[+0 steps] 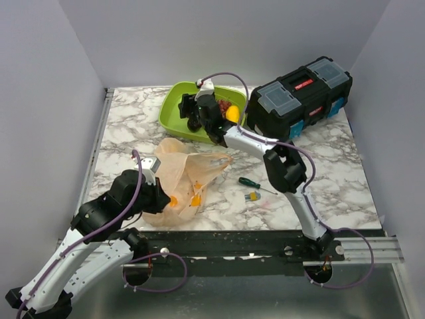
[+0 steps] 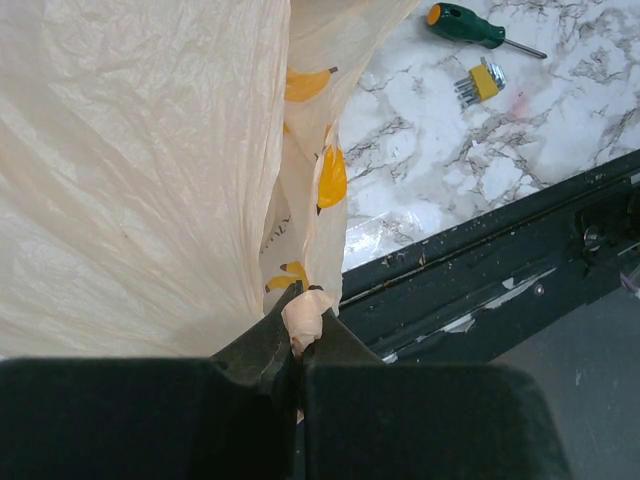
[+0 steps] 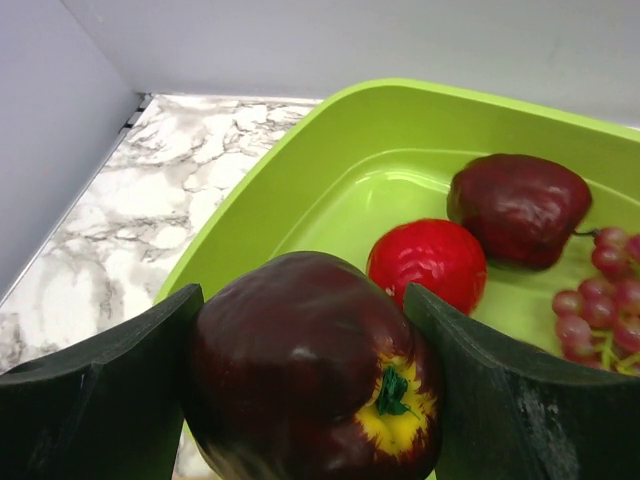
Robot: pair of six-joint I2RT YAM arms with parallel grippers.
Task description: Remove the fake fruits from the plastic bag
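Right wrist: right hand [image 3: 310, 405] grips a dark red apple [image 3: 300, 350] over the near rim of the lime-green tray [image 3: 290, 200] (left hand [image 2: 300, 345] pinches the plastic bag [image 2: 140, 170]).

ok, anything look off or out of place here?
Nothing spilled or damaged. Only oddity: a green-handled screwdriver and a yellow hex-key set lie loose on the table beside the plastic bag, not in the toolbox.

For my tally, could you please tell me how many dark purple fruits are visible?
2. One dark purple fruit is in the right gripper over the lime-green tray; the other dark purple fruit lies inside it. The plastic bag may hide more.
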